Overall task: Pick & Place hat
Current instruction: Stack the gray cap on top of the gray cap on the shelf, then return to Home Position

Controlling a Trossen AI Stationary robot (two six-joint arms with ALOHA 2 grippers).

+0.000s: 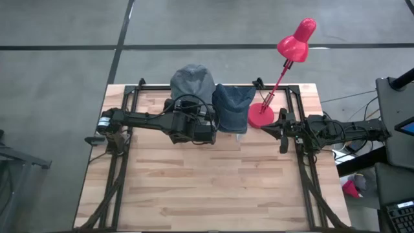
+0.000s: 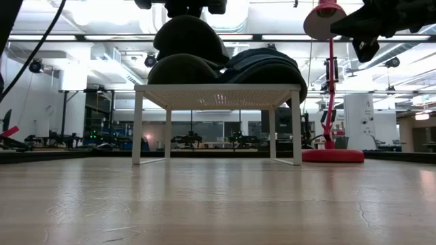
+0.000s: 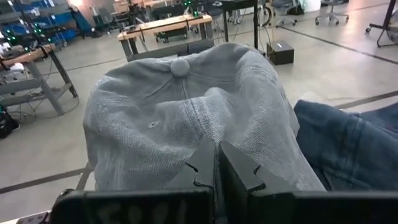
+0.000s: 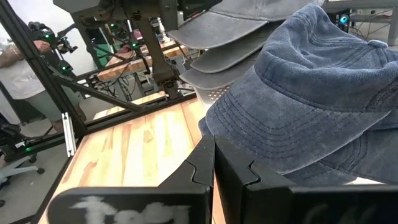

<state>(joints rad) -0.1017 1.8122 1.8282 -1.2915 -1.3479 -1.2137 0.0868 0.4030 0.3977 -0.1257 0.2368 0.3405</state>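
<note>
L gripper (image 1: 208, 124): upper centre of high view, at the near edge of the grey hat; in L wrist view fingers (image 3: 205, 163) are pressed together w/ only a thin slit between, tips on the grey fabric. Whether fabric is pinched between them: can't tell.
R gripper (image 1: 268, 128): right of centre in high view, just beside lamp base, off the blue hat's right side; in R wrist view fingers (image 4: 202, 160) clenched, nearly touching, nothing between them, tips near the blue brim.
Grey hat (image 1: 193, 83): upper centre of high view, on the rack, button on crown visible in L wrist view.
Blue hat (image 1: 231, 107): touching the grey one on its right, also on the rack.
Hat count: 2 piles seen from above; R wrist view shows approx. 3 grey brims stacked, so exact no. unclear.
Rack (image 2: 218, 95): 1, white, perforated top, centre of low view, on table (image 1: 213, 188).
Lamp (image 1: 295, 42): 1, pink, upper right of high view.
Writing: none legible; blurred white marks on both wrists.
</note>
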